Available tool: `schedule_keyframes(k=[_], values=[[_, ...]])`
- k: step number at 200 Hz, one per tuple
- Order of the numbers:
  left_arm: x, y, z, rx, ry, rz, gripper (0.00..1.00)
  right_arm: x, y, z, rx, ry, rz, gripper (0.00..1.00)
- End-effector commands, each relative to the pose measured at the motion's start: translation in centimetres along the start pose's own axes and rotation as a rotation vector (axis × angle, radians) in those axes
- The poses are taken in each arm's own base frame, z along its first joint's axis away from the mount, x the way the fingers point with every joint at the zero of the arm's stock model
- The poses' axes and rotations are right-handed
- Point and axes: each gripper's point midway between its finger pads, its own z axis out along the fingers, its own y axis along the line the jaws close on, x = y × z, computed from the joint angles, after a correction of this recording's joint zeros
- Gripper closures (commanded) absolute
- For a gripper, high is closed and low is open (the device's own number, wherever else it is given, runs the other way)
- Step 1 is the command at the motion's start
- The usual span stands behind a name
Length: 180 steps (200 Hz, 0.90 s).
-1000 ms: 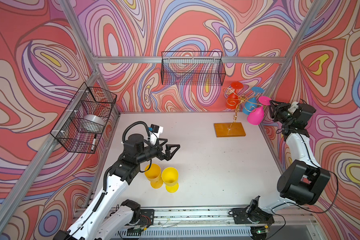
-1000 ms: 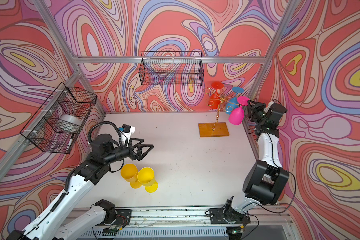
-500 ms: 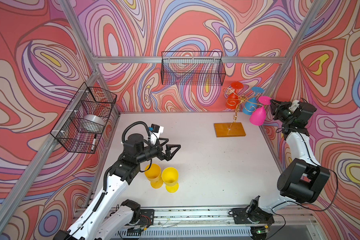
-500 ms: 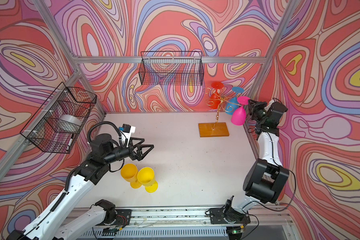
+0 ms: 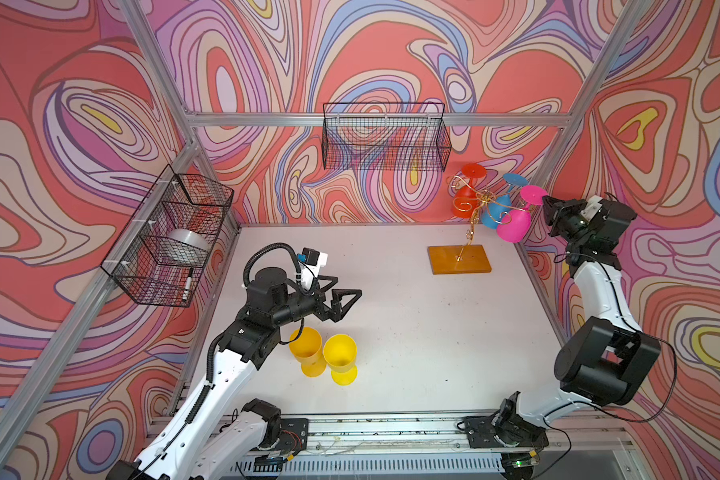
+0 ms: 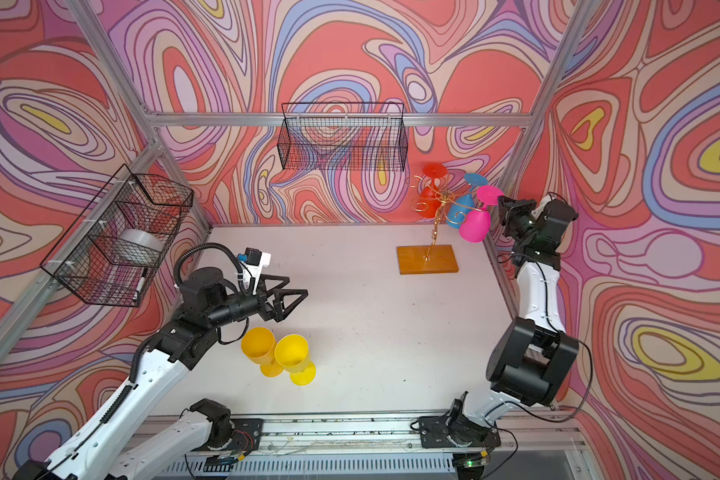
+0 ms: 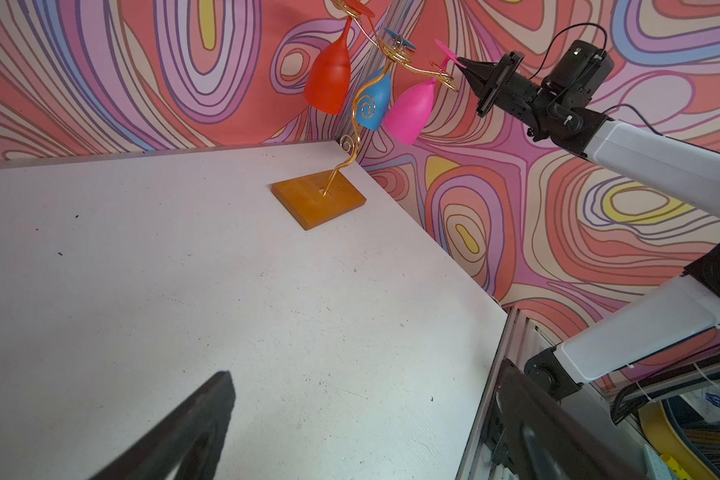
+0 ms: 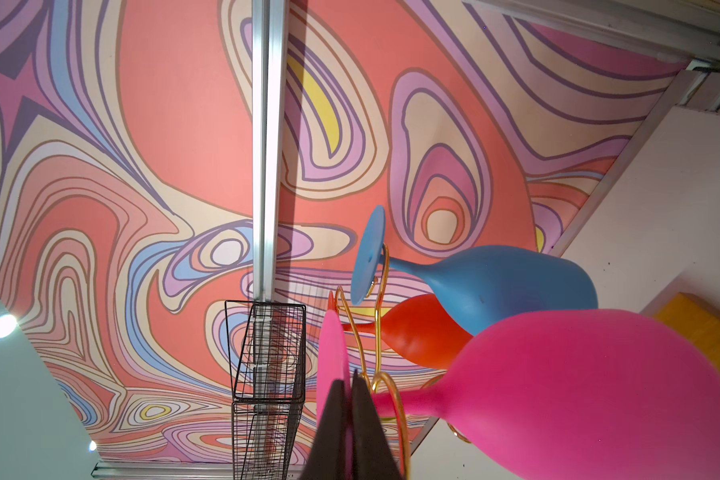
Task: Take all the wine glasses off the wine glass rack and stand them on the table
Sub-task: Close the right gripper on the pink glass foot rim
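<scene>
Upper right, your right gripper (image 5: 545, 202) is squeezed tight at the foot of the pink wine glass (image 5: 514, 224); left gripper (image 5: 348, 286) gapes wide.

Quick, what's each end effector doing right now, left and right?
Left end effector: open, holding nothing.
Right end effector: closed on the foot of the pink wine glass.

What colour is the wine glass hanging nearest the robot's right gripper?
Bright pink; the wine glass shows best in the right wrist view.
</scene>
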Motion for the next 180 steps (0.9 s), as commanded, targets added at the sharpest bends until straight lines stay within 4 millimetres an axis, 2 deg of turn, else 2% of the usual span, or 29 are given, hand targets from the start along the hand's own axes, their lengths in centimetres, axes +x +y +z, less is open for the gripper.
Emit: schedule_keyframes(k=[1, 109, 180], values=[[-0.3, -0.7, -0.2, 0.028, -0.02, 0.034, 0.0, -0.4, 1.4, -0.6, -0.025, -0.021, -0.025, 1.0], [-0.4, -0.7, -0.3, 0.027, -0.023, 0.037, 0.0, 0.6, 2.1, -2.2, -0.003, -0.029, -0.056, 1.0], [-0.3, -0.8, -0.4, 0.026, -0.022, 0.036, 0.0, 2.4, 1.9, -1.7, 0.019, 0.001, -0.074, 1.0]])
